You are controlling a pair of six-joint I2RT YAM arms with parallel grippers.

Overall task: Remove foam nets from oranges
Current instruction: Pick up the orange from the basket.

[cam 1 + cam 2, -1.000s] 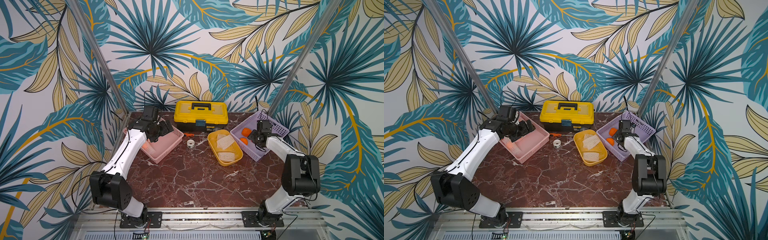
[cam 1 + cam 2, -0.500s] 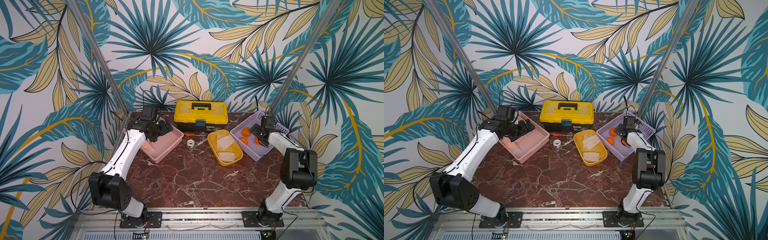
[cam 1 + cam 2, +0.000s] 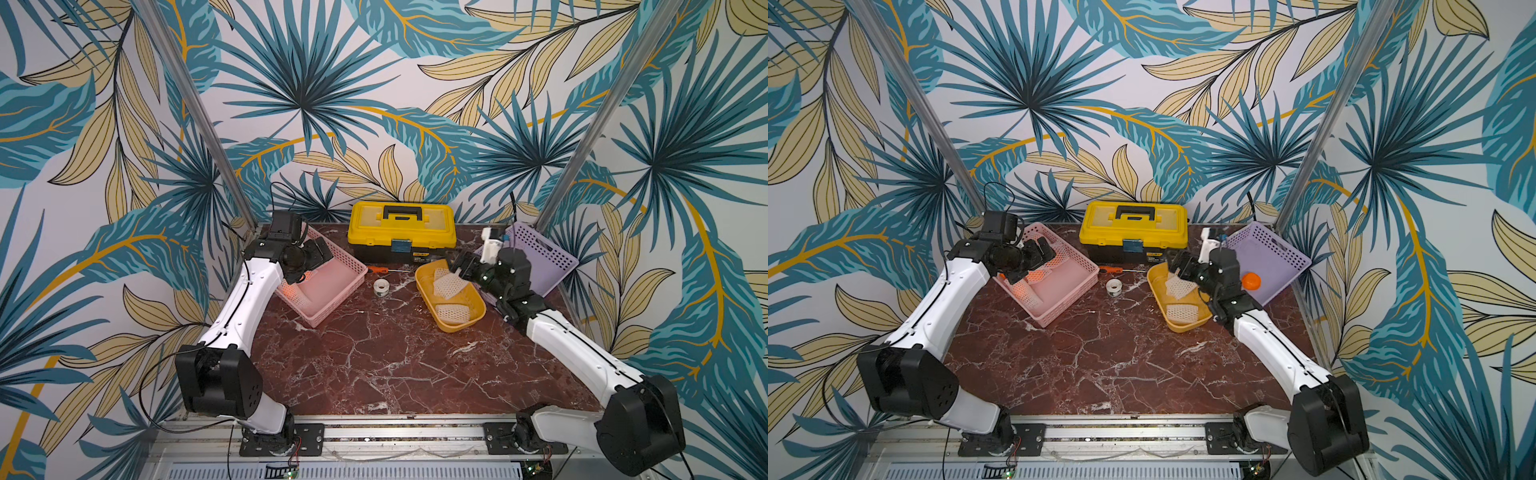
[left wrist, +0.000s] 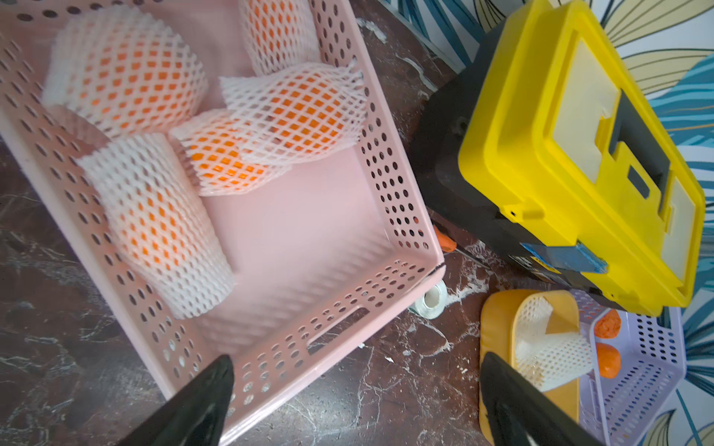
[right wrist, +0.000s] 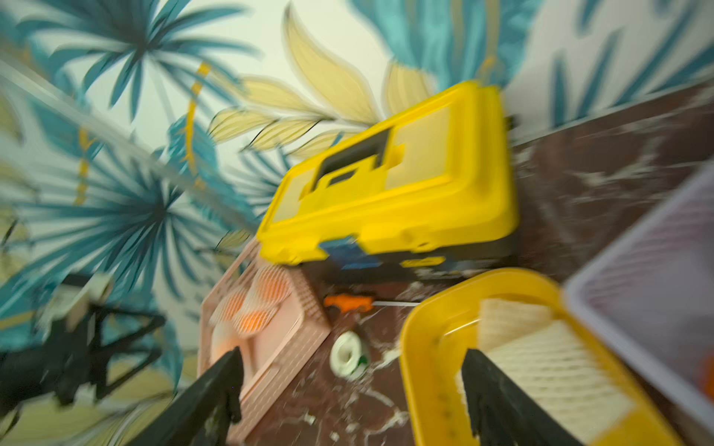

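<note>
Left claw (image 4: pixel 355 405): jaws wide, empty, hovering over rim of pink basket (image 4: pixel 386 162). Right claw (image 5: pixel 347 401): jaws apart, nothing between, above yellow tray (image 5: pixel 413 367); wrist view blurred.

Tray: at least two loose foam nets (image 3: pixel 446 283), no fruit inside. Purple basket (image 4: pixel 649 367): two bare oranges (image 4: pixel 607 360) showing. Pink basket: five netted oranges (image 4: pixel 293 112), sleeves on.

Judgement: under halfway done; five sleeves left to strip, next pick likely from pink basket.
</note>
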